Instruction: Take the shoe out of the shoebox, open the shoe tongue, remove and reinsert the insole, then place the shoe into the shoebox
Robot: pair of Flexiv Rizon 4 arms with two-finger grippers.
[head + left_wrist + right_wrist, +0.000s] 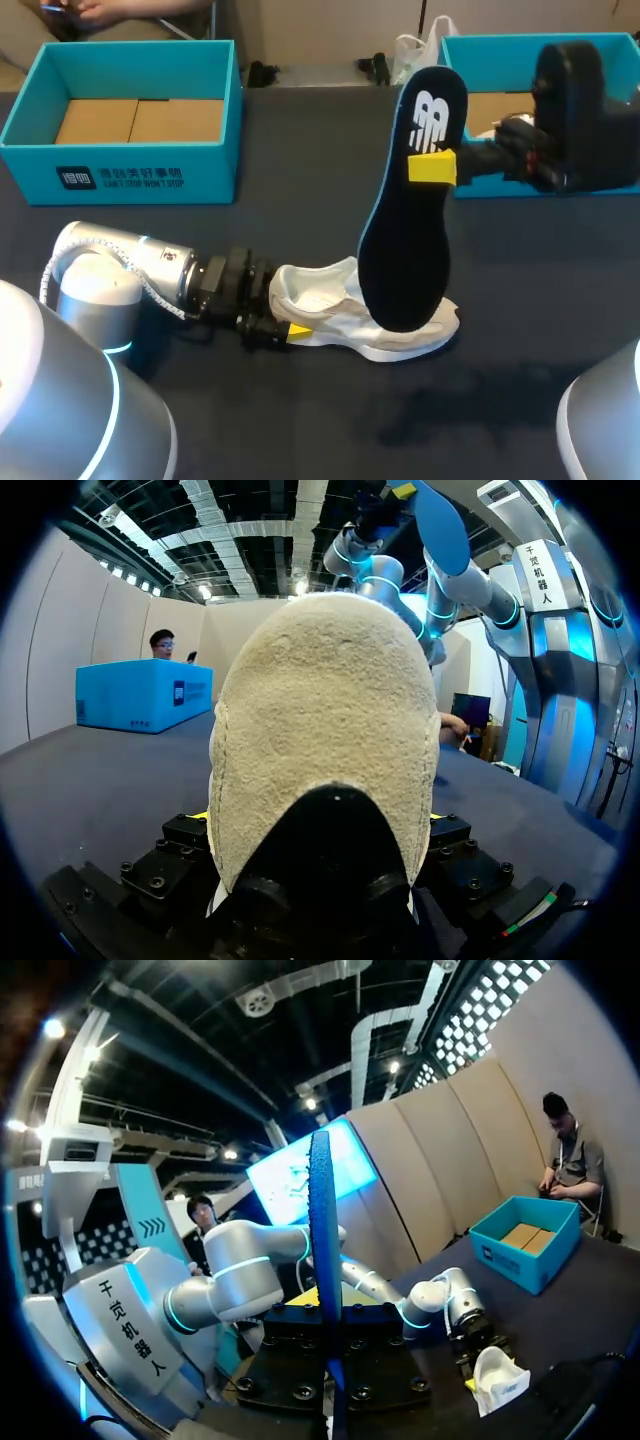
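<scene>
The white shoe (345,305) rests on the dark table (300,150), near the middle and toward the front edge, w/ the heel to our left and the toe to our right. Our left arm comes in low from the left side. The left gripper (290,328) is closed on the heel, one finger on each side. In the left wrist view the pale heel fills the space btw the fingers.

Our right arm comes in from the right, above the table. The right gripper (435,167) pinches the dark insole (410,220) in its upper part, and one yellow tip lies flat on the insole's face. The insole stands almost upright w/ a blue edge, out of the shoe. In the head view its lower end overlaps the shoe's front part, and we cannot tell if they touch. In the right wrist view we see the insole edge-on btw the fingers.

The left shoebox (120,110) is at the back left, open, well apart from the shoe. The right shoebox (480,60) is at the back right, partly hidden behind the right arm.
</scene>
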